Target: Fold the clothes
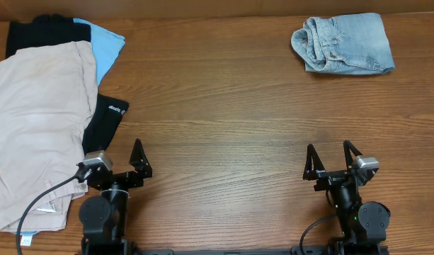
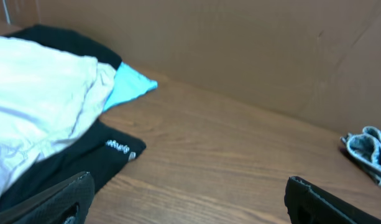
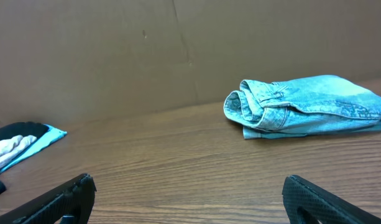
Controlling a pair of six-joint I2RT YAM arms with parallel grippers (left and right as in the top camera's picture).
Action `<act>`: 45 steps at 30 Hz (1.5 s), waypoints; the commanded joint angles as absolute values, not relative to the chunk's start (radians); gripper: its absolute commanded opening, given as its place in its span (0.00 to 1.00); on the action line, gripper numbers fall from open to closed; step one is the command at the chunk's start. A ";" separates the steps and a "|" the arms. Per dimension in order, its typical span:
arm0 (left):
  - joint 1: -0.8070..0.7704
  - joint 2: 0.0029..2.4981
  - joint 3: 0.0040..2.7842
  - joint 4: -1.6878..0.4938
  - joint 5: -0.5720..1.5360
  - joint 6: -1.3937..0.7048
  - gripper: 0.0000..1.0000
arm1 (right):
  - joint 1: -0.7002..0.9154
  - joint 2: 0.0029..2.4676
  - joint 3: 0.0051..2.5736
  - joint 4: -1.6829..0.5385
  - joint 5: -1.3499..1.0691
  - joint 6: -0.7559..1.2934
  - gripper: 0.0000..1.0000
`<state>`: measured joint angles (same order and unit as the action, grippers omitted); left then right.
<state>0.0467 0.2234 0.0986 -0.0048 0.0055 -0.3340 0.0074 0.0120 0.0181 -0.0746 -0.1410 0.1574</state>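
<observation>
Overhead: denim shorts (image 1: 344,44) at far-right table (image 1: 217,106) edge, beige trousers (image 1: 36,127) at left edge.

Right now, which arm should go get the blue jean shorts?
Probably the right. The right gripper, open, faces the denim shorts on its side; the left gripper sits far across, beside the beige trousers.

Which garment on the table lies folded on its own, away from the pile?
The light blue denim shorts at far right; beige trousers and black garment overlap at left.
</observation>
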 commanded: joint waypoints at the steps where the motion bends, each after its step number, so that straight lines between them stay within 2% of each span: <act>1: 0.053 0.207 0.025 0.060 0.015 -0.310 1.00 | 0.011 0.003 0.008 -0.069 -0.132 0.156 1.00; 6: 0.053 0.161 0.005 0.065 -0.003 -0.309 1.00 | 0.011 0.003 0.008 -0.069 -0.132 0.156 1.00; 16: 0.053 0.001 0.005 -0.077 -0.007 -0.253 1.00 | 0.011 0.003 0.008 -0.069 -0.132 0.156 1.00; 45: 0.051 0.005 0.005 -0.077 -0.001 -0.213 1.00 | 0.011 0.003 0.008 -0.069 -0.132 0.156 1.00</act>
<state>0.0467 0.0158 0.0086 -0.0765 0.0036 -0.2325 0.0074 0.0120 0.0181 -0.0746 -0.1413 0.1566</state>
